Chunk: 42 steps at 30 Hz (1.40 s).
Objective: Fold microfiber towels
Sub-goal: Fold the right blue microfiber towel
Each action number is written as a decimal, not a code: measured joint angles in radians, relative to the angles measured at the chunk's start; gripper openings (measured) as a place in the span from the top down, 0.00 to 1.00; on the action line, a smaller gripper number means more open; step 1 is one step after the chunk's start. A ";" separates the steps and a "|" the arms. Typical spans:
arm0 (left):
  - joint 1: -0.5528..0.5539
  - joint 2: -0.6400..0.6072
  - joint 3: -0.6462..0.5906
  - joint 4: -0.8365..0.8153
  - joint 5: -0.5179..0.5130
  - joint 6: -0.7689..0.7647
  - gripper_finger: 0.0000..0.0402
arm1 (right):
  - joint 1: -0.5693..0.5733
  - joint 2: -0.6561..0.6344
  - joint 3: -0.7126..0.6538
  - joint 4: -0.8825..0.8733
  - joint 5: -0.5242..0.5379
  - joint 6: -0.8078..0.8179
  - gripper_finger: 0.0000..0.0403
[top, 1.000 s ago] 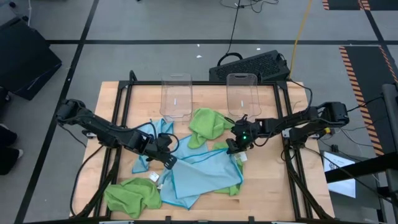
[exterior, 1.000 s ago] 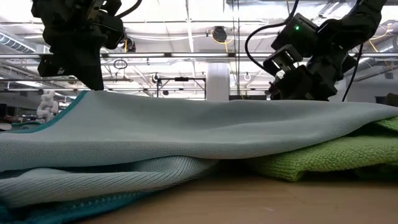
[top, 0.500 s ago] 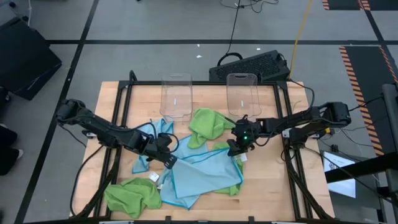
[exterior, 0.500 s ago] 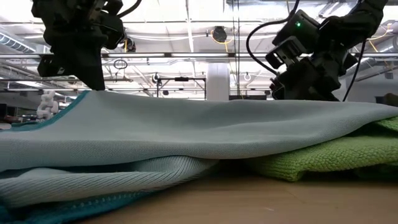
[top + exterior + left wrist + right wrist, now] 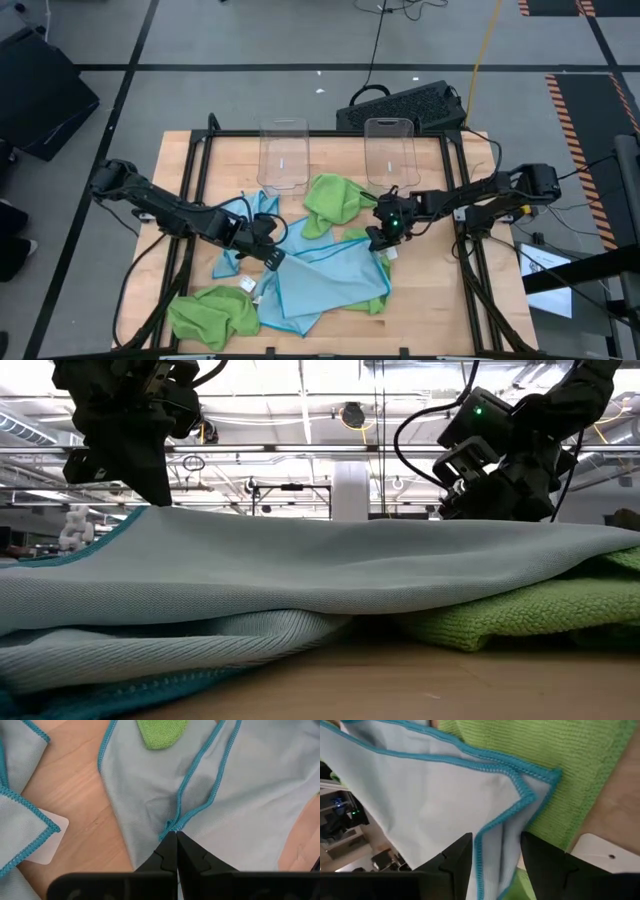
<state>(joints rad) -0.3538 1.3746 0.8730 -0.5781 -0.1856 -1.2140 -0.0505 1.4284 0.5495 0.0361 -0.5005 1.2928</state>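
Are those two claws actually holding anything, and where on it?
Only the left one holds the light blue towel. The left gripper is shut on its teal-stitched edge; the right gripper has a corner of the towel between its fingers.

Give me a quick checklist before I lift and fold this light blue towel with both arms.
1. Left gripper shut on the light blue towel at its teal hem: ok.
2. Right gripper on the towel's corner: fingers straddle the hem with a gap between them, not gripping it yet.
3. Towel stretched between both arms: not yet, only the left one holds it.
4. Towel free of other cloths: not ok, a green towel lies under its right side.
5. Landing area on the table: not ok, another green towel and blue cloth crowd the front.
6. Clear bins out of the path: ok.
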 joint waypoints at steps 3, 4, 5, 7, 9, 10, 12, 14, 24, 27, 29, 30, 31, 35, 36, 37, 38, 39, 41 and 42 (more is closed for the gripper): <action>0.000 0.000 0.000 0.002 0.000 0.000 1.00 | 0.000 -0.001 0.000 0.004 0.000 0.001 0.61; 0.000 0.000 0.000 0.003 -0.001 0.000 1.00 | 0.000 0.000 0.000 0.004 0.000 0.001 0.61; 0.000 0.000 0.000 0.003 -0.002 -0.001 1.00 | 0.000 -0.001 0.000 0.004 0.000 0.001 0.61; 0.000 0.000 0.000 0.003 -0.010 -0.005 1.00 | 0.000 -0.001 0.000 0.004 0.003 -0.001 0.61; 0.000 0.000 0.000 0.003 -0.020 -0.018 1.00 | 0.000 -0.001 0.000 0.005 0.003 -0.007 0.61; 0.000 0.000 0.000 0.004 -0.025 -0.022 1.00 | 0.000 0.000 0.000 0.006 0.003 -0.008 0.61; 0.000 0.000 0.000 0.006 -0.026 -0.025 1.00 | 0.000 0.006 0.000 0.013 0.003 -0.008 0.63; 0.000 0.000 0.000 0.006 -0.026 -0.025 1.00 | 0.002 0.005 0.000 0.023 0.002 -0.007 0.65; 0.000 0.000 0.000 0.007 -0.026 -0.025 1.00 | 0.002 0.086 0.000 0.105 -0.027 -0.006 0.77; 0.000 0.000 0.000 0.007 -0.026 -0.025 1.00 | 0.007 0.113 0.000 0.149 -0.032 0.001 0.77; 0.000 0.000 0.000 0.007 -0.026 -0.025 1.00 | 0.007 0.122 0.000 0.165 -0.031 0.001 0.77; 0.000 0.000 0.000 0.008 -0.026 -0.024 1.00 | 0.007 0.123 0.000 0.165 -0.029 0.001 0.78; 0.000 0.000 0.000 0.008 -0.026 -0.022 1.00 | 0.007 0.122 0.000 0.163 -0.028 0.001 0.78; 0.000 0.000 0.000 0.007 -0.026 -0.021 1.00 | 0.007 0.122 0.000 0.170 -0.023 -0.006 0.84; 0.000 0.000 0.000 0.007 -0.026 -0.018 1.00 | 0.007 0.122 0.000 0.170 -0.023 -0.011 0.87; 0.000 0.000 0.000 0.007 -0.026 -0.016 1.00 | 0.007 0.122 0.000 0.170 -0.023 -0.018 0.90; 0.000 0.000 0.000 0.007 -0.026 -0.013 1.00 | 0.007 0.122 0.000 0.170 -0.022 -0.025 0.94; 0.000 0.000 0.000 0.007 -0.026 -0.009 1.00 | 0.007 0.122 0.000 0.170 -0.022 -0.032 0.97; 0.000 0.000 0.000 0.007 -0.026 0.001 1.00 | 0.006 0.122 0.000 0.171 -0.021 -0.038 0.99; 0.000 0.000 0.000 0.006 -0.026 0.004 1.00 | 0.004 0.122 0.000 0.172 -0.021 -0.040 0.98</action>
<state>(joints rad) -0.3538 1.3746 0.8726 -0.5717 -0.2118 -1.2103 -0.0462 1.5501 0.5495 0.2079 -0.5216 1.2532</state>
